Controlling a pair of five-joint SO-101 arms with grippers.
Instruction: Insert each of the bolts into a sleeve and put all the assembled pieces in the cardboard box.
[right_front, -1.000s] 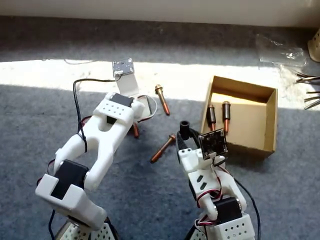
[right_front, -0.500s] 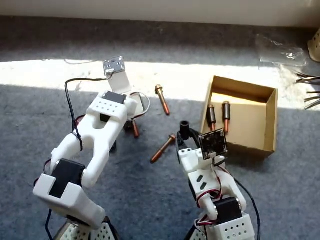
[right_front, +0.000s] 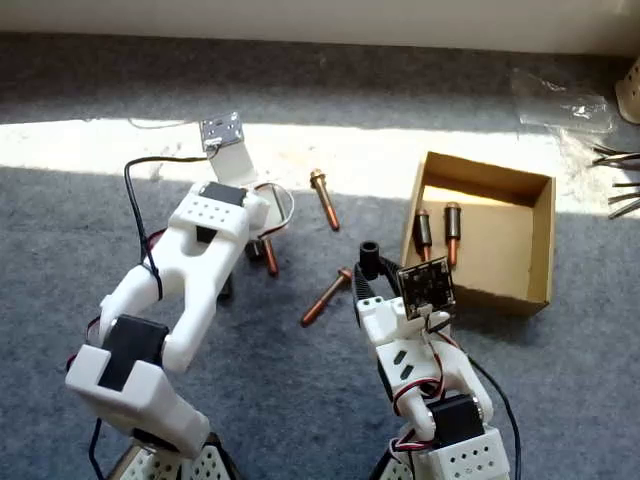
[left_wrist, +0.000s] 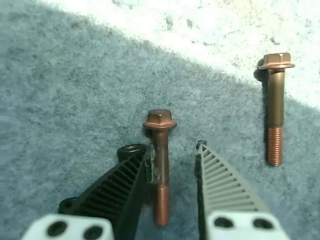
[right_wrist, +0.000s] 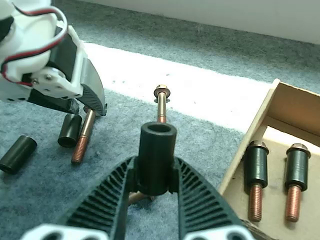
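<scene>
L fingers (left_wrist: 125, 185) apart astride bolt (left_wrist: 160, 165), shifted left | R fingers (right_wrist: 107, 197) clamp sleeve (right_wrist: 156, 157), unmoved

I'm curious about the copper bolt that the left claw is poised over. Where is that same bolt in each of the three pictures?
High view: the bolt lies on the carpet at the left arm's tip.
Left wrist view: the bolt lies between the left gripper fingers.
Right wrist view: the bolt lies beside a standing black sleeve.
Shared landmark: the other bolt by the sunlit strip.
</scene>
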